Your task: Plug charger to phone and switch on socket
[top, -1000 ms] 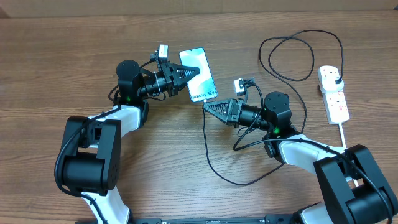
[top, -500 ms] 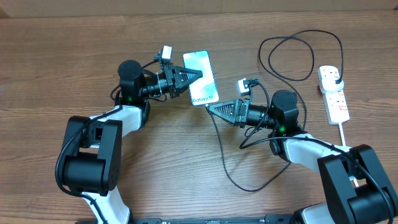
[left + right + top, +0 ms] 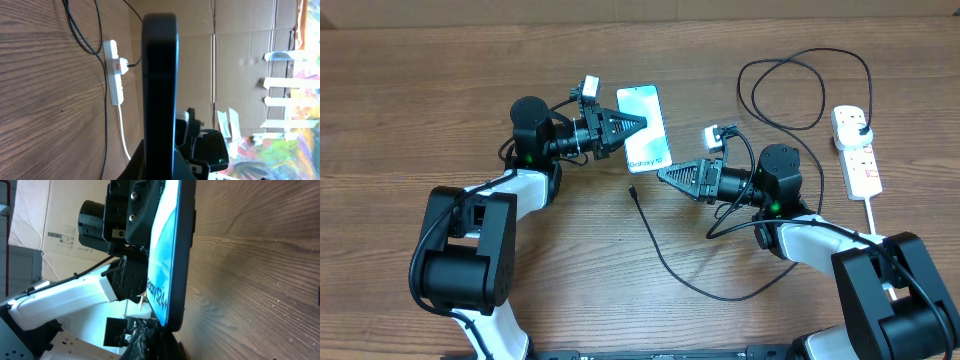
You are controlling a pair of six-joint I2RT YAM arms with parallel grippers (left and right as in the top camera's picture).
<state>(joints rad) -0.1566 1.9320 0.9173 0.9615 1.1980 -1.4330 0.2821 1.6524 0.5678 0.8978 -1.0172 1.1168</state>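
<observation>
Now we are squeezing the slippery phone [image 3: 653, 108] in our left claw [image 3: 642, 121], eyeing the floppy charger [image 3: 634, 191] and its hard tip to grab, with our right claw [image 3: 663, 173] shut.

Dark phone [image 3: 160, 75] edge-on at centre, white socket [image 3: 115, 75] beyond, charger [image 3: 124, 65] plugged into it

Dark lettering reading "Galaxy S24+" runs along the near short edge of the phone [image 3: 654, 137] screen. The label on the far left box [image 3: 62, 237] is too small to read.
</observation>
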